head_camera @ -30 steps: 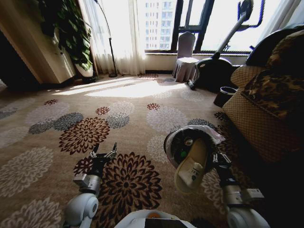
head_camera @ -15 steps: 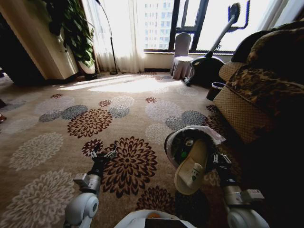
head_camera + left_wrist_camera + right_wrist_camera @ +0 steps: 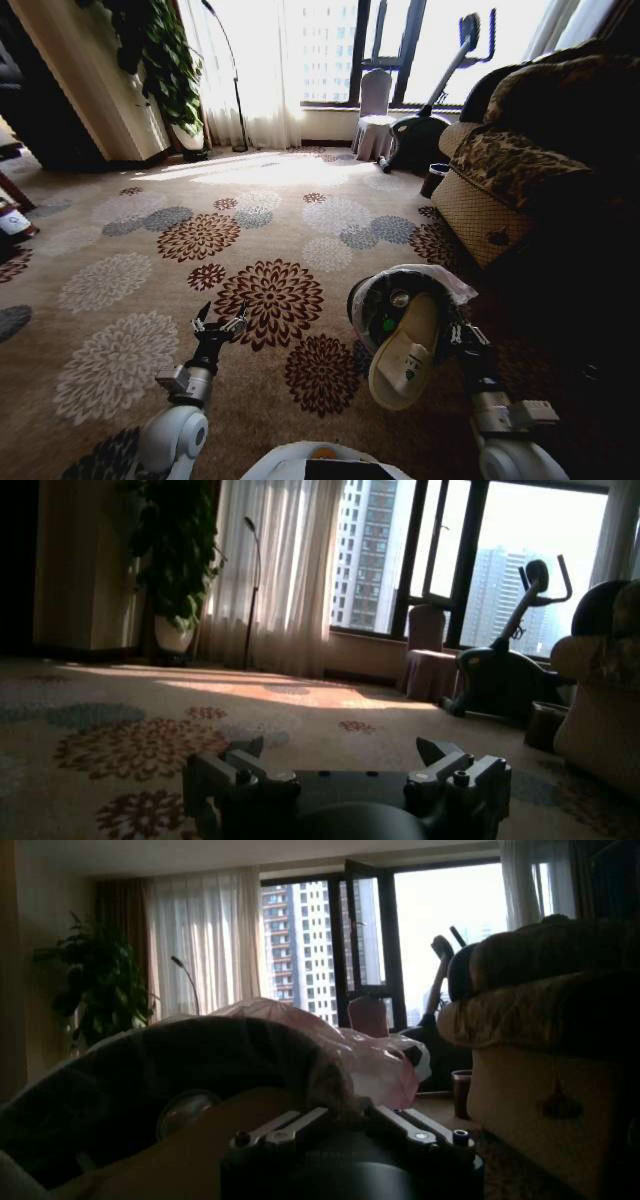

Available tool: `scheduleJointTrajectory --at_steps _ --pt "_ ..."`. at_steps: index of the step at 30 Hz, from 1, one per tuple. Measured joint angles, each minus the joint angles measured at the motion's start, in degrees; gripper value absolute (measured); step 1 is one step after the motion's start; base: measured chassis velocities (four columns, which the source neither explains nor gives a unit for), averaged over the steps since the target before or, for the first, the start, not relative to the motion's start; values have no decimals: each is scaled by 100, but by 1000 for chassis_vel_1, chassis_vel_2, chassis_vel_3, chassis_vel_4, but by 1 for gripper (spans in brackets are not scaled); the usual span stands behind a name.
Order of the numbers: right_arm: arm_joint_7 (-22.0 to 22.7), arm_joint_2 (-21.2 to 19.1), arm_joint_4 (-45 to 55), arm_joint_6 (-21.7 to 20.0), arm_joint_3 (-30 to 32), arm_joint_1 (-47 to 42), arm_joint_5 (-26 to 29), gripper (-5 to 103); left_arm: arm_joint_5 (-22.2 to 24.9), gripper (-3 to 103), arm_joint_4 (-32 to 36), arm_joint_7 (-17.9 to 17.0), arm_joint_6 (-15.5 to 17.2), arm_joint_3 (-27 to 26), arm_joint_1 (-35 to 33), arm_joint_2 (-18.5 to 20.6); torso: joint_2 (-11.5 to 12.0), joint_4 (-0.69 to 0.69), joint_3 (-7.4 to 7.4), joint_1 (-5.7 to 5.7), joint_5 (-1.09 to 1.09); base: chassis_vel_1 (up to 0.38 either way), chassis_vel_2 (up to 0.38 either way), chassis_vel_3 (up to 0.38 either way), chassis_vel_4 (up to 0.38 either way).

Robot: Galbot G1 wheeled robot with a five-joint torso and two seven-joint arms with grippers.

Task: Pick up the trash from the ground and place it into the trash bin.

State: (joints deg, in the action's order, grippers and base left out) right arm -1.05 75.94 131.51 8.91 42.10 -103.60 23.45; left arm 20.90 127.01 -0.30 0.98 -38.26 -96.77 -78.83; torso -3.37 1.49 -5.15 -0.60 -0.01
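My right gripper (image 3: pixel 455 335) is shut on the rim of the trash bin (image 3: pixel 362 300), a round black bucket with a shiny plastic liner (image 3: pixel 445 283), held tilted above the carpet at lower right. Trash lies inside it: a pale beige flat piece (image 3: pixel 405 355) sticks out over the rim, with a green scrap (image 3: pixel 386 323) and a round cap (image 3: pixel 398 297) deeper in. In the right wrist view the bin's dark wall (image 3: pixel 150 1080) and its pinkish liner (image 3: pixel 370 1057) sit just past the gripper (image 3: pixel 345 1123). My left gripper (image 3: pixel 220 322) (image 3: pixel 345 754) hangs open and empty over the flowered carpet at lower left.
A patterned sofa (image 3: pixel 500 170) stands along the right. A dark cup-shaped pot (image 3: pixel 435 178), an exercise bike (image 3: pixel 420 125) and a covered chair (image 3: pixel 372 110) stand by the window. A tall plant (image 3: pixel 160 60) is at far left, and a small white object (image 3: pixel 12 222) at the left edge.
The whole head view has shifted: the carpet flowers, sofa and window slid, so the camera moved with the robot. Both grippers keep the same pose, with the bin still held.
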Motion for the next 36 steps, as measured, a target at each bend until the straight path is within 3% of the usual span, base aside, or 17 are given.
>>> scheduleJointTrajectory --at_steps 11,36 --pt "-1 56 10 6 24 -48 26 0 -11 100 -2 43 -25 51 -19 -15 -3 -1 1 2 -1 177 -248 -186 240" --pt "3 82 -64 159 12 -69 15 0 1 100 -51 52 -52 62 -13 -23 0 -1 0 0 2 -175 -151 184 154"
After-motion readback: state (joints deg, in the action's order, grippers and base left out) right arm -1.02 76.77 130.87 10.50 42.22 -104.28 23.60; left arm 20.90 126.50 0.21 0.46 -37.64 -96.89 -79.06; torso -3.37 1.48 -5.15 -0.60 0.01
